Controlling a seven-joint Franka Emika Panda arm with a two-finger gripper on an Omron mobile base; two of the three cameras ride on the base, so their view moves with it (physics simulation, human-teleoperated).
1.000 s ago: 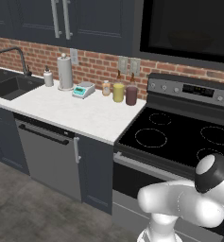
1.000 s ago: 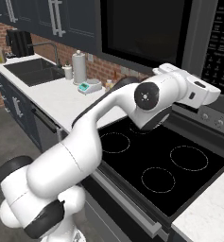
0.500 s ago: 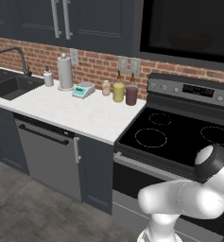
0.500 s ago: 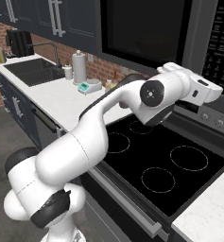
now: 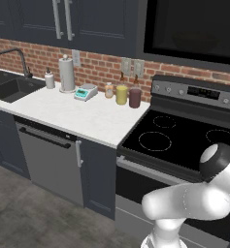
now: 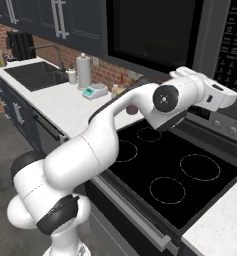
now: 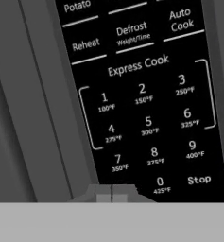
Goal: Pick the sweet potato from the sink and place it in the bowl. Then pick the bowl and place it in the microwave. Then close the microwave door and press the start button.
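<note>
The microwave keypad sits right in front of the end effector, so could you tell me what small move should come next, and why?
Probably a slight shift along the microwave's keypad toward the start button. The shut end effector points near the 7 and 0 keys; Stop is legible beside them, but no start label is visible. The microwave door looks closed.

Microwave (image 6: 160, 30) black, above stove; microwave door (image 6: 152, 32) shut, glass dark. Sink (image 6: 32, 75) black, far left.

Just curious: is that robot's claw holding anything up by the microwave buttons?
Nothing. The gripper is shut with its fingertips together, pointed at the microwave keypad.
</note>
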